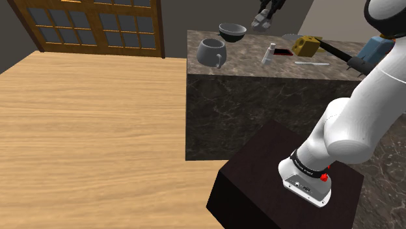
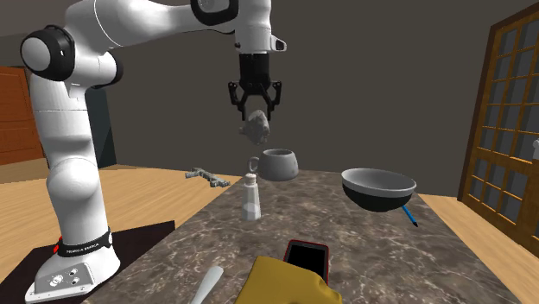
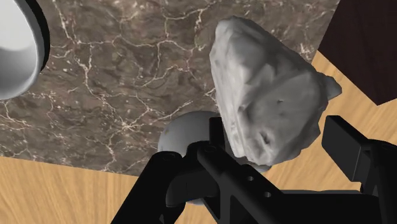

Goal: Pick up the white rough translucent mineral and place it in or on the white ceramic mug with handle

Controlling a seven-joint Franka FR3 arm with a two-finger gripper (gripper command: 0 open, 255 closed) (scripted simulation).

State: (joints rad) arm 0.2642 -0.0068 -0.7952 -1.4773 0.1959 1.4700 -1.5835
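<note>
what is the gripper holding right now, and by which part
The black two-finger gripper holds the rough grey-white rock, clasped at its upper end between the two fingers, the rest hanging free below.

Cut by the shoulder view's top edge: end effector (image 1: 263,19), upper part lost. Largely hidden in the wrist view behind grey rock (image 3: 267,89) and fingers (image 3: 219,159): pale mug (image 3: 181,137), handle unseen. Clipped by that view's edge: bowl (image 3: 16,51). Cropped at the second exterior view's bottom: yellow block (image 2: 289,285), covering part of a phone (image 2: 307,256).
</note>
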